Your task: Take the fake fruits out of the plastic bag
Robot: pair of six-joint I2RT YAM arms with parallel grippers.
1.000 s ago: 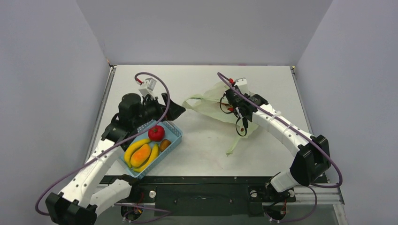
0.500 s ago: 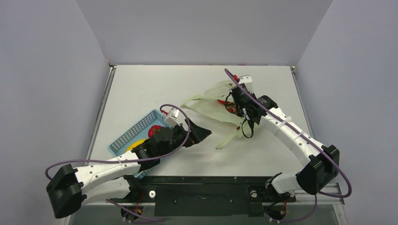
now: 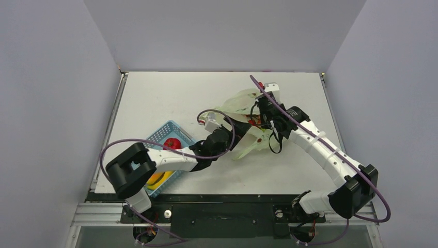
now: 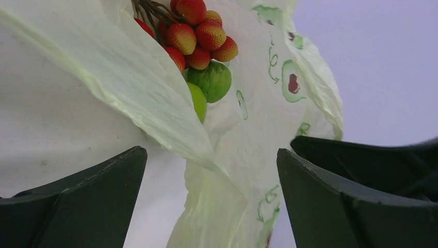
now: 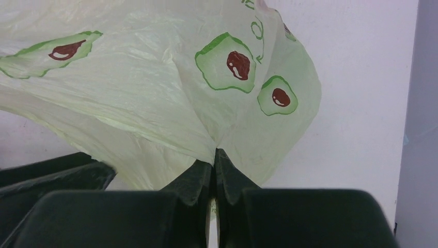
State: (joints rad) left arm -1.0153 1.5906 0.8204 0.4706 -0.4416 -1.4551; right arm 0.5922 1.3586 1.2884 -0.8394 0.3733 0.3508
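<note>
The plastic bag (image 3: 238, 105) is pale yellow-green with avocado prints (image 5: 235, 64) and lies at the table's middle right. My right gripper (image 5: 214, 153) is shut on a pinch of the plastic bag (image 5: 155, 88) and holds it up. My left gripper (image 4: 210, 155) is open, its jaws on either side of a hanging fold of the bag (image 4: 227, 196), at the bag's near side (image 3: 247, 135). Inside the bag's mouth I see the fake fruits: a red-pink berry cluster (image 4: 199, 36), a darker green round fruit (image 4: 214, 80) and a light green one (image 4: 198, 101).
A blue lattice basket (image 3: 160, 135) sits at the near left, partly under my left arm. It holds a glossy red tomato (image 3: 172, 143) and yellow bananas (image 3: 155, 181). Grey walls close in the table on three sides.
My left arm has swung right from over the basket to the bag, its open jaws now around a bag fold. The right gripper has lifted its pinch of bag slightly farther back.
</note>
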